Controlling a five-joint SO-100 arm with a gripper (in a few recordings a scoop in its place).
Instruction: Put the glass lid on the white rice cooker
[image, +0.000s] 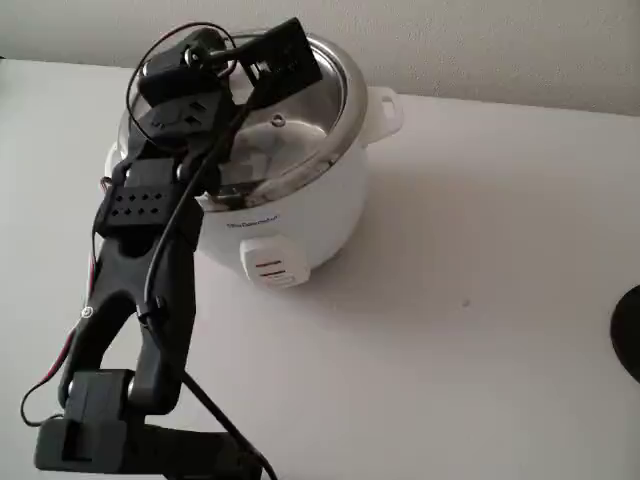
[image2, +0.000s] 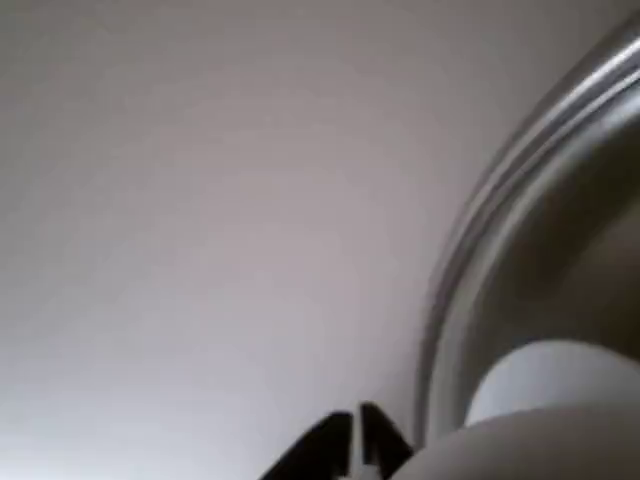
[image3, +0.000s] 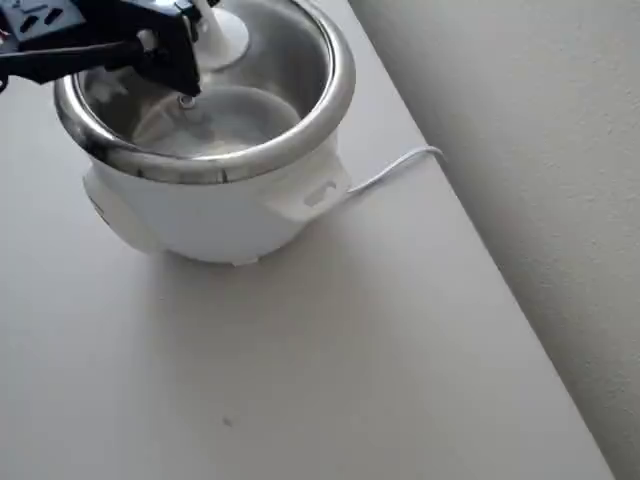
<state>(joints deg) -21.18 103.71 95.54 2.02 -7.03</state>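
glass lid (image3: 215, 105) on white rice cooker (image3: 210, 205)

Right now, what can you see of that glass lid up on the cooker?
The glass lid is a round clear disc with a thin metal rim, a white knob and a small vent hole. It lies on the steel rim of the white rice cooker, seemingly seated. The gripper hangs over it beside the knob; whether they touch is unclear.
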